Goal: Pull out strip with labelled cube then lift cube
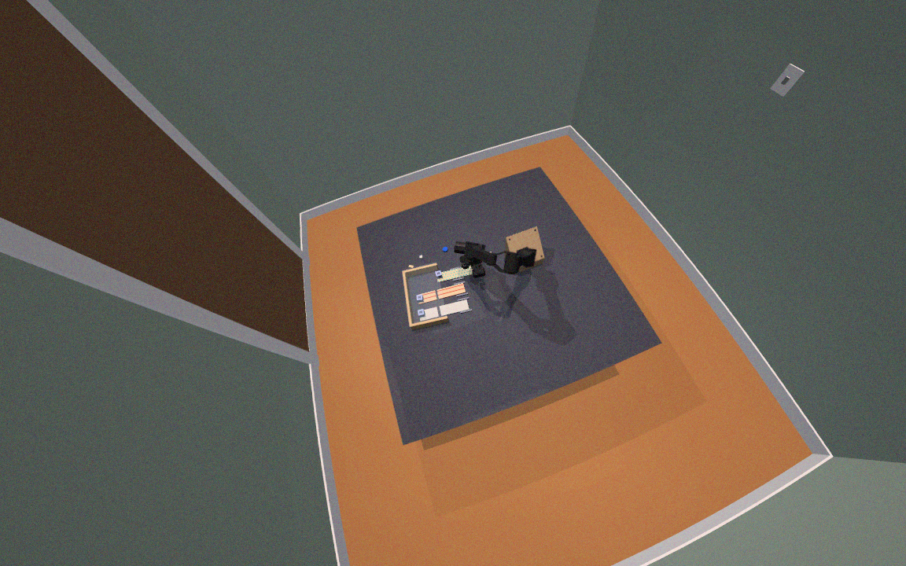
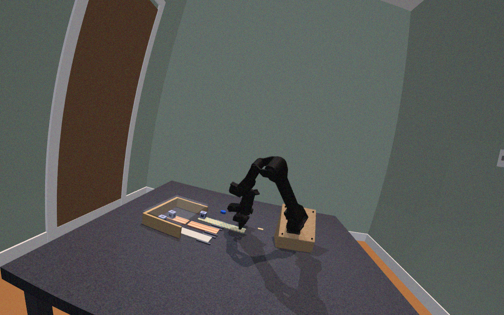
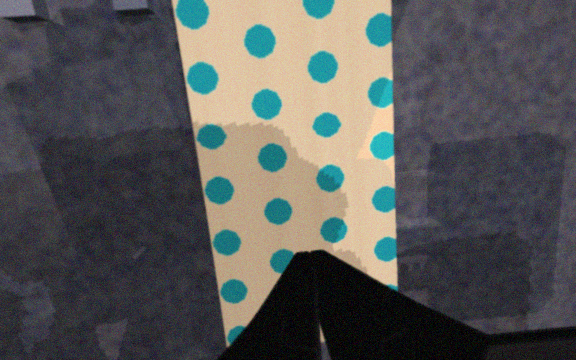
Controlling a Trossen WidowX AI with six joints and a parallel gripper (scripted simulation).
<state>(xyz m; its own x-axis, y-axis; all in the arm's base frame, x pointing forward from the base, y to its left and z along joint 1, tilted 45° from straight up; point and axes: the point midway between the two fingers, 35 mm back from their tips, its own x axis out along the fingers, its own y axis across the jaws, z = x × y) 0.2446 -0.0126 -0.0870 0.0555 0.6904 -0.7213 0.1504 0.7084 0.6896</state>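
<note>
A cream strip with teal dots [image 1: 453, 273] [image 2: 222, 224] [image 3: 295, 125] sticks out of the tray's open side and shows no gap. A pale blue cube with a dark mark [image 1: 438, 273] [image 2: 203, 214] sits at its far end. My gripper [image 2: 240, 227] [image 3: 310, 265] is shut and empty, its tips down at the dotted strip's near part; contact is hard to tell. A red-striped strip [image 1: 451, 290] [image 2: 203, 227] and a plain white strip [image 1: 454, 306] [image 2: 196, 234] lie beside it, each with a gap across it in the top view. Each has a cube at its far end.
A three-sided wooden tray [image 1: 406, 299] [image 2: 161, 227] surrounds the strips' far ends. Low grey rails flank the strips. A small blue object [image 1: 445, 249] [image 2: 222, 211] lies beyond the dotted strip. A tan chip [image 2: 260, 228] lies between the strip and my wooden base [image 1: 521, 241] [image 2: 294, 245].
</note>
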